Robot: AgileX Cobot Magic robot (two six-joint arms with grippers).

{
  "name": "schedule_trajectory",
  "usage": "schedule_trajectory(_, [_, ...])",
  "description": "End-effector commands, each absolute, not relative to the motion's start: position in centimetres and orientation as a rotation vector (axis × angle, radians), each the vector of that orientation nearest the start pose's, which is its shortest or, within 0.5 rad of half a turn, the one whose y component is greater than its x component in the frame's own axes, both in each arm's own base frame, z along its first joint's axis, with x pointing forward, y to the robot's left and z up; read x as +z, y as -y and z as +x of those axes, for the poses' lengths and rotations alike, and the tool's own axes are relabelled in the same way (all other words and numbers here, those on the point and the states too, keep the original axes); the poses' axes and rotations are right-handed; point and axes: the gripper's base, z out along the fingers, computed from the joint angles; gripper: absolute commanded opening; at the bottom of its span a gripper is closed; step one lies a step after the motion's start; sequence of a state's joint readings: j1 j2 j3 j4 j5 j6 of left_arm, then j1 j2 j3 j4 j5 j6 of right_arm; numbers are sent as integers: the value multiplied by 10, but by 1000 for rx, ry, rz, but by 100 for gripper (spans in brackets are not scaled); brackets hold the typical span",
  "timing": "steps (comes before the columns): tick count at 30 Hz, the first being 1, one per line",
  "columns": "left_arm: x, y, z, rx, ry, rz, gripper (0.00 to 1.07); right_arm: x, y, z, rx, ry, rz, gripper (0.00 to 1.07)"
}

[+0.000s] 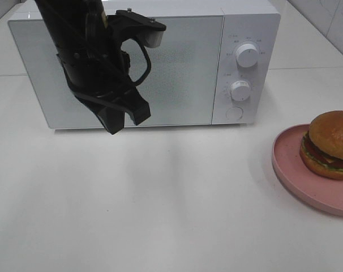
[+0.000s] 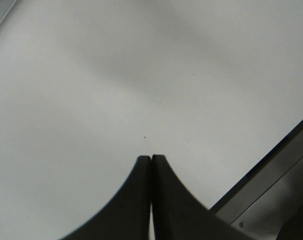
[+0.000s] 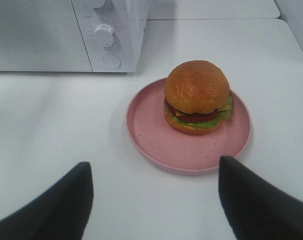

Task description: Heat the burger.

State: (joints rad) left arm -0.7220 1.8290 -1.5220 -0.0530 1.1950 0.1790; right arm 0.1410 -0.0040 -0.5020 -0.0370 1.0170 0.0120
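The burger [image 3: 197, 97] sits on a pink plate [image 3: 156, 137], off toward the back half of it, with bare plate showing in front. The plate rests on the white surface [image 1: 160, 204] at the right side, near the front right corner of the microwave [image 1: 183, 68] but apart from it.

The right gripper [image 3: 154, 200] hangs short of the plate with its jaws spread wide and nothing between them. Seen from its own camera, the two dark fingers [image 3: 56, 210] stand one to each side of the plate's near rim, the burger lying ahead of them right of the middle of the gap, toward the right finger. They touch neither plate nor burger. In the high view this gripper is out of frame.

The left gripper [image 2: 151, 159] is well away from the burger, over on the left side, raised in front of the microwave's door. Its jaws are clenched together, tips meeting, and they hold nothing. Below them is only bare white surface.

Counting up: one burger, one pink plate, one microwave. The microwave's door is closed, and its panel on the right carries two round knobs [image 1: 247, 55], one above the other, with a round button [image 1: 234, 113] beneath them. Two grippers in all, one spread near the plate, one closed by the door.
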Motion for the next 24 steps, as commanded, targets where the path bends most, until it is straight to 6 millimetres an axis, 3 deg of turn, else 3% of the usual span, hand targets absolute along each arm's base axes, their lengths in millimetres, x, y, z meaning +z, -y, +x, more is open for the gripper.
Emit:
schedule_trajectory(1, [271,242,270,-84,-2750,1321,0,282,4,-6,47,-1952,-134,66])
schedule_trajectory(6, [284,230,258,-64,-2728,1317,0,282,4,-6,46,-1952,-134,67])
schedule_trajectory(8, [290,209,249,-47,-2741,1277,0,282,4,-6,46,-1952,-134,67])
schedule_trajectory(11, [291,201,248,-46,-2751,1253,0,282,4,-6,46,-1952,-134,67])
schedule_trajectory(13, [299,162,245,-43,-2790,1113,0,282,4,-6,46,-1952,-134,67])
schedule_trajectory(16, [301,151,244,-42,-2798,1065,0,282,4,-6,46,-1952,-134,67])
schedule_trajectory(18, [309,105,238,-35,-2815,860,0,282,4,-6,46,-1952,-134,66])
schedule_trajectory(21, [311,94,235,-40,-2817,805,0,282,4,-6,46,-1952,-134,66])
schedule_trajectory(23, [320,60,219,-32,-2789,592,0,282,4,-6,46,-1952,-134,66])
schedule_trajectory(24, [320,60,219,-32,-2789,592,0,282,4,-6,46,-1952,-134,66])
